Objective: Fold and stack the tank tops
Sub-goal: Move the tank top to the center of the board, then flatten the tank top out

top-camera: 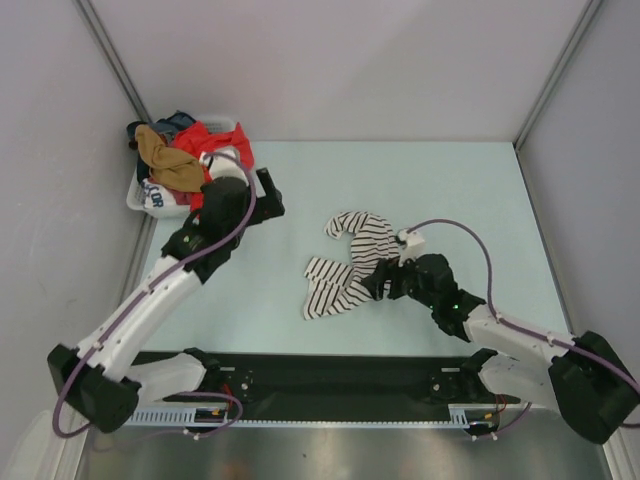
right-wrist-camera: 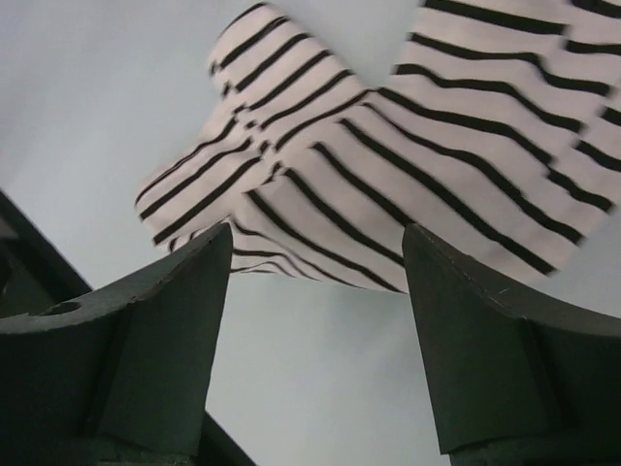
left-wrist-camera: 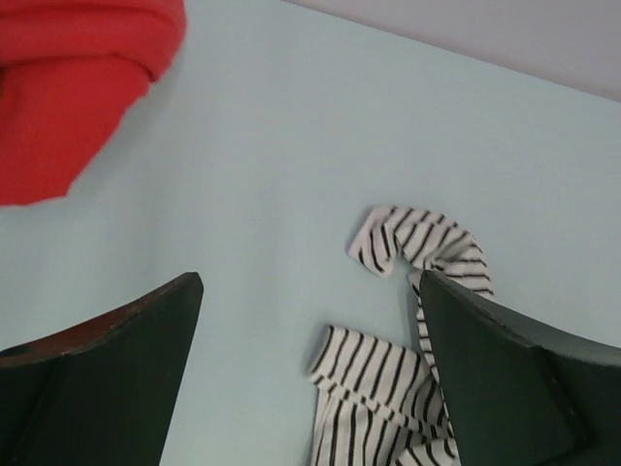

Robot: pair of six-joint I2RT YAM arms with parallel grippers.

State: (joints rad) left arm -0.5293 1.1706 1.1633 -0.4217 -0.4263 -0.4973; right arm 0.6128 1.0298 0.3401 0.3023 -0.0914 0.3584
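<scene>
- R gripper point(right-wrist-camera: 316, 248) — jaws apart, tips at striped tank top point(top-camera: 348, 268), not clamped.
- L gripper point(left-wrist-camera: 309, 291) — jaws wide apart, empty, just right of basket point(top-camera: 138, 198).
- Striped tank top: crumpled on table, well right of basket; long axis far-right to near-left.
- Tan top point(top-camera: 168, 165): heaped in basket.

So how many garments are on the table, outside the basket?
1: the striped tank top mid-table, near the right gripper. Others are heaped in the basket; some may be hidden.

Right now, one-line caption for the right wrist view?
Right gripper, jaws open, poised at the crumpled striped tank top on the pale table.
</scene>
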